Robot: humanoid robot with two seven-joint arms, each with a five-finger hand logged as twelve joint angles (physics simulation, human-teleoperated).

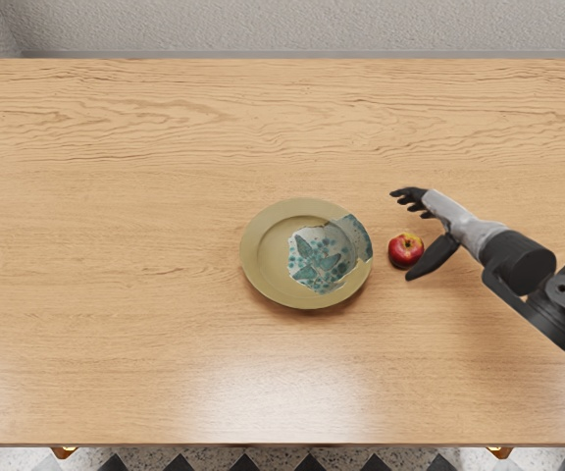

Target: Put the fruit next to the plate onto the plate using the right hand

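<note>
- One fruit in play: a small red apple with a yellow patch [406, 248], sitting on the light wooden table [116, 147] just beside the right rim of the round olive-green plate with a teal leaf pattern [263, 245]. It is not on the plate yet.
- Right hand [441, 224] comes in from the right edge and sits right of the apple, palm toward it.
- Hand state: spread and holding nothing. Dark fingers [407, 199] fan out above and behind the apple, thumb [428, 263] reaches under its lower right side.
- Thumb tip is just beside the apple. Can't tell if it touches.
- Step in hand, my read: pre-grasp approach. No grip and no lift yet.
- Next move calls for sliding left a bit so the apple sits between thumb and fingers, then closing, lifting clear of the rim and carrying left to the plate.
- Risk: the thumb nudges the apple and it rolls toward the plate before I close.
- Apple orientation: near round, no real long axis. Stem dimple looks to face up, tilted slightly away, so grasp angle is not critical.
- Left arm is out of view.
</note>
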